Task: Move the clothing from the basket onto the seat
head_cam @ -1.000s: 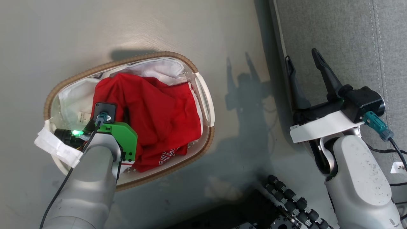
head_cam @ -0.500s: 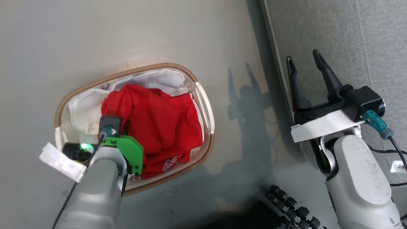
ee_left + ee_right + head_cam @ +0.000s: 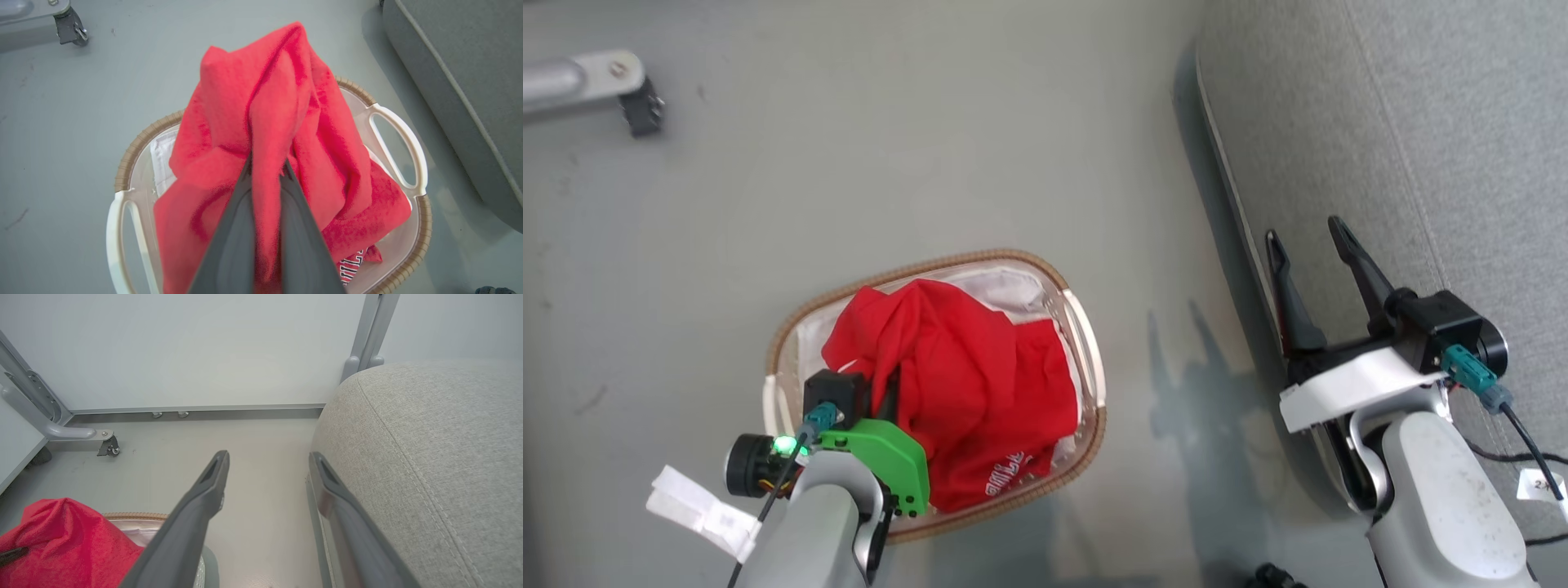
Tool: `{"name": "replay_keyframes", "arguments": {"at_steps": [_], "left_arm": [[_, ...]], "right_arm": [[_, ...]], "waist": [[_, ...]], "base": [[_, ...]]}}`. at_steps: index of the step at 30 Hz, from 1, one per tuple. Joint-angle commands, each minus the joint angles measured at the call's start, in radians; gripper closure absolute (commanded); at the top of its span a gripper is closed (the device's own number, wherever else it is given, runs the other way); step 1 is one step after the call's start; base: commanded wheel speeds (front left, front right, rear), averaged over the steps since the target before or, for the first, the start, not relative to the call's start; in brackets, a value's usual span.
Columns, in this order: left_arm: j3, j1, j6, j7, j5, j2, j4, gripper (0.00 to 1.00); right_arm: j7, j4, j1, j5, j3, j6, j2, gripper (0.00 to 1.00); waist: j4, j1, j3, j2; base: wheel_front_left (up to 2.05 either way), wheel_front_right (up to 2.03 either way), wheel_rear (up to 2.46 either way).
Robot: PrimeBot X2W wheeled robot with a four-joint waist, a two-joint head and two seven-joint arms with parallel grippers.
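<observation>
STEP: apparently extracting clothing (image 3: pixel 282 102) from basket (image 3: pixel 931 265) | left pincer (image 3: pixel 265 163) clenching a raised red fold, rest trailing inside basket | right pincer (image 3: pixel 1303 230) gaping empty near seat (image 3: pixel 1421 122) edge | NEXT: needing higher lift, then swinging rightward over seat

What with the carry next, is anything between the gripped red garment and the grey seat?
From the bright red fabric garment across the grey floor to the grey upholstered seat nothing stands, but the open right gripper hangs at the seat's edge.
</observation>
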Motion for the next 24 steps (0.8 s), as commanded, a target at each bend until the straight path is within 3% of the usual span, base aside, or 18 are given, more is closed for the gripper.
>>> {"name": "replay_keyframes", "arguments": {"at_steps": [1,13,24], "left_arm": [[0.002,0.038,-0.006,0.0,-0.003,-0.001,-0.034,1.0],[0.031,0.175,-0.018,-0.001,-0.021,0.0,-0.316,1.0],[0.023,0.211,-0.031,-0.001,-0.036,0.0,-0.522,1.0]], "right_arm": [[-0.005,0.009,0.028,-0.006,-0.009,-0.001,-0.005,0.0],[-0.005,0.036,0.154,-0.02,-0.038,-0.001,-0.009,0.0],[-0.005,0.054,0.252,-0.016,-0.007,-0.001,-0.008,0.0]], "waist": [[0.073,0.0001,-0.141,0.0],[0.139,0.0001,-0.339,0.0],[0.145,0.0001,-0.467,0.0]], "base": [[0.0,0.0,0.0],[0.0,0.0,0.0],[0.0,0.0,0.0]]}}
